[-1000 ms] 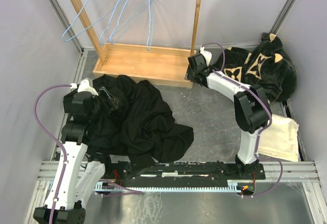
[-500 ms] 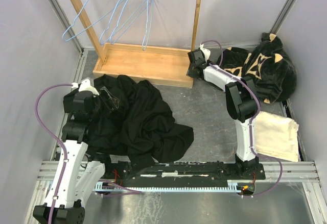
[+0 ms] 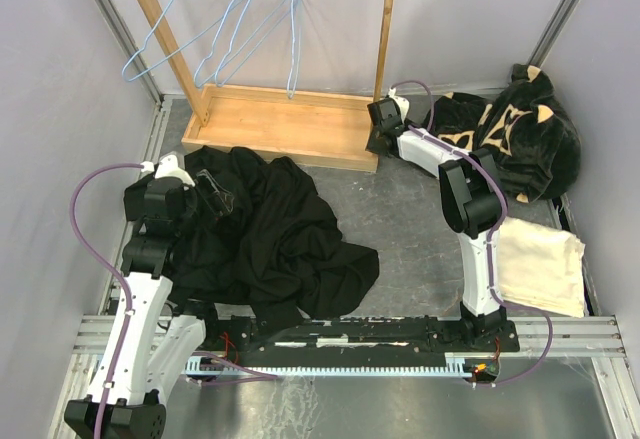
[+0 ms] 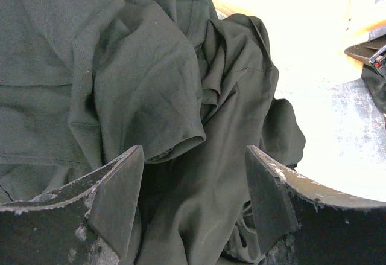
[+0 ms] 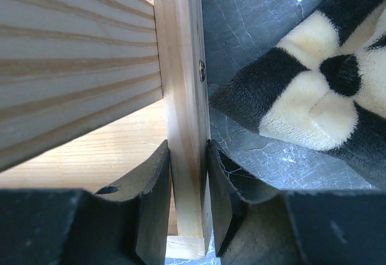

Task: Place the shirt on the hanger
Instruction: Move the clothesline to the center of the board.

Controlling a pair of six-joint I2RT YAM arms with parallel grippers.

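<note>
Left gripper (image 4: pixel 193 200): jaws wide, holding nothing, above the crumpled shirt (image 3: pixel 280 239) on the table (image 3: pixel 410 229).
Right gripper (image 5: pixel 189 195): clamped on the wooden rack (image 3: pixel 290 124), at its right foot.
Hanger (image 3: pixel 294 39): hanging on the rack, far.
Risk: 1 strong pull may tip the rack, and the hangers may slide off.

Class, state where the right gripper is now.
In the top view the right gripper is at the back, right of centre, clamped low on the right post of the wooden rack, beside the flowered plush garment.
</note>
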